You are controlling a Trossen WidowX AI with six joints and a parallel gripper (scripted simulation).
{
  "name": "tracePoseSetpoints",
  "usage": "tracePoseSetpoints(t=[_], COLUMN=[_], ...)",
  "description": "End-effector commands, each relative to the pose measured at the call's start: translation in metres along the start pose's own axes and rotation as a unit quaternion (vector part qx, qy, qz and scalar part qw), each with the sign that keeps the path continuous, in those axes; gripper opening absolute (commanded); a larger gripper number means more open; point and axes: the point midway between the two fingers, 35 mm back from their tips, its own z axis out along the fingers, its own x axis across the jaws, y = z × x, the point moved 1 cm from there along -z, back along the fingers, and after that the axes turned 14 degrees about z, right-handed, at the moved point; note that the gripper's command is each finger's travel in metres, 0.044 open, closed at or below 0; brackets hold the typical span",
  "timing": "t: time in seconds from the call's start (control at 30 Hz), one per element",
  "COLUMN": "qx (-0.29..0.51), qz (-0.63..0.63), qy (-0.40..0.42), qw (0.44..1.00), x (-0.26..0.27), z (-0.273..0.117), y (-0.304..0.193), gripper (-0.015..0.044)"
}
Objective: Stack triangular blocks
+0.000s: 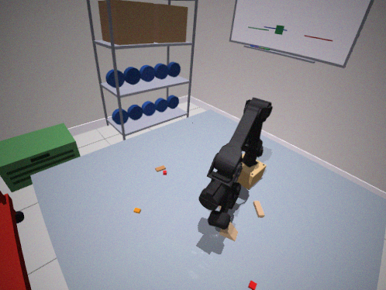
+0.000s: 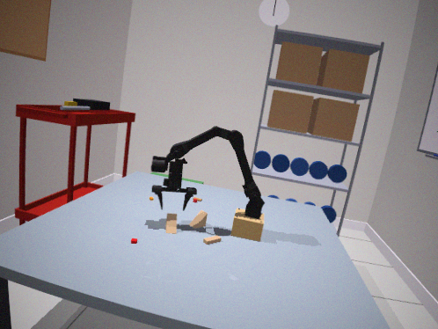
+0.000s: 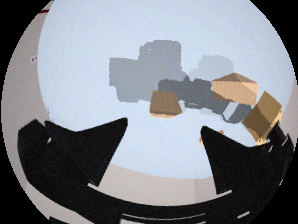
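Note:
One tan triangular block point(image 1: 230, 233) point(image 2: 171, 224) point(image 3: 166, 102) rests on the table below my hand. The other triangular block point(image 2: 199, 219) point(image 3: 235, 91) stands apart from it on the table, towards the arm's base, with a sloped face showing in the exterior view. In the top view the arm hides nearly all of it. My gripper point(image 2: 172, 209) point(image 3: 165, 125) is wide open and empty, pointing down above the first block, with a gap between fingertips and block. The top view does not show the fingertips clearly.
A wooden box point(image 1: 252, 175) point(image 2: 247, 227) point(image 3: 264, 116) is at the arm's base. A small tan plank point(image 1: 259, 208) point(image 2: 212, 240) lies near the blocks. Red cubes point(image 1: 253, 285) point(image 2: 134, 241), an orange piece point(image 1: 137, 210) and a brown piece point(image 1: 160, 168) lie farther off.

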Motion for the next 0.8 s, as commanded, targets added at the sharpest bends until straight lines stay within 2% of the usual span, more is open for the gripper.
tracePoseSetpoints(t=[0.0, 0.33, 0.77], qx=[0.087, 0.093, 0.093], qz=[0.01, 0.01, 0.01], qy=[-0.008, -0.008, -0.008], qw=[0.996, 0.996, 0.996], x=[0.005, 0.005, 0.007], z=[-0.022, -0.022, -0.001], y=[0.028, 0.029, 0.025], gripper=[0.044, 0.044, 0.044])
